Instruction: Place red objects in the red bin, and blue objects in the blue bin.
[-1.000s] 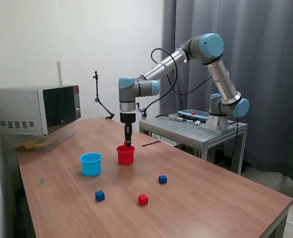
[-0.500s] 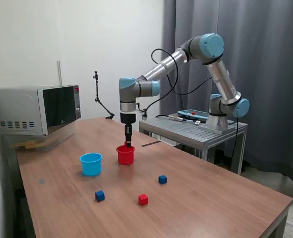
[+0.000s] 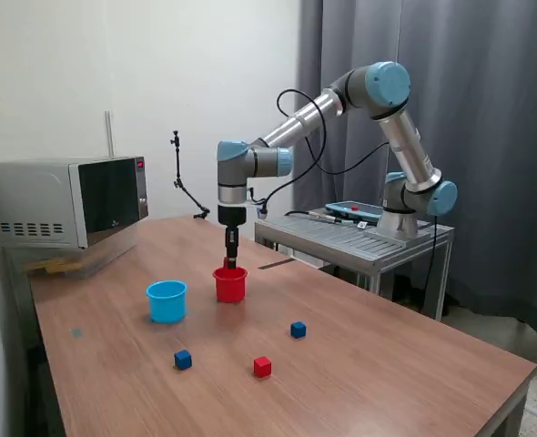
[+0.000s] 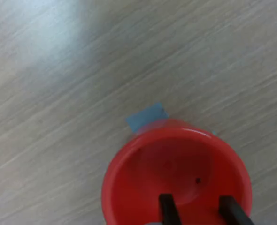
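Red bin (image 4: pixel 176 178) seen from above, claw (image 4: pixel 199 211) fingers parted over it, blue tape (image 4: pixel 147 116) beside rim

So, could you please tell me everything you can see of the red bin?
The red bin is a small round cup of glossy red plastic with a rimmed top, tapering slightly downward. It stands upright and open on the wooden table, to the exterior view's right of the light-blue bin, not touching it. A scrap of blue tape shows at its base. The gripper hangs above its mouth, fingers apart.
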Robot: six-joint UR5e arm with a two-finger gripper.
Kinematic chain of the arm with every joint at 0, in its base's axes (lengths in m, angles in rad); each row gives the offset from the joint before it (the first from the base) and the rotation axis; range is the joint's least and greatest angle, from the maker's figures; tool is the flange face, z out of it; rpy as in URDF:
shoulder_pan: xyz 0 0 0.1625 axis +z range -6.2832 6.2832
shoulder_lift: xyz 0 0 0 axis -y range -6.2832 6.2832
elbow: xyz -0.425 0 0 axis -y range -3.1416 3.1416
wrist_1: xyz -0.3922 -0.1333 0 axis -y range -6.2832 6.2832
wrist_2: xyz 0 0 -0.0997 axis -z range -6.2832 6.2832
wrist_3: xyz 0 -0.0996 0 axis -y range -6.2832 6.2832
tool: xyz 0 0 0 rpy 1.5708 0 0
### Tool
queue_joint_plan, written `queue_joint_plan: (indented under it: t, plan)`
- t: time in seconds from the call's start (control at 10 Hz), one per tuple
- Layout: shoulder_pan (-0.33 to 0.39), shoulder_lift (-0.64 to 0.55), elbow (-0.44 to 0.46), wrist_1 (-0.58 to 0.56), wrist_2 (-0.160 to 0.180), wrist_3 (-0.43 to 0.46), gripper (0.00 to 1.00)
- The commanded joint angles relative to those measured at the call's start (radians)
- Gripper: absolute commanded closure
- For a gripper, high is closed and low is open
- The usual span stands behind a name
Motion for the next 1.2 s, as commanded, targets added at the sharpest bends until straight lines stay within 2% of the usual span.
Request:
queue_joint_plan:
  t: [0.0, 0.2, 0.3, 0.9, 1.1]
  plan:
    - [-0.001, 0.001, 0.006, -0.003, -0.001, -0.003, 1.0]
    - [-0.001, 0.001, 0.008, -0.001, -0.001, -0.003, 1.0]
    - [0.0, 0.001, 0.008, -0.001, -0.001, -0.001, 0.0]
    - [0.003, 0.001, 0.006, -0.001, -0.001, -0.003, 0.0]
    - [0.025, -0.001, -0.013, 0.0, 0.0, -0.003, 0.0]
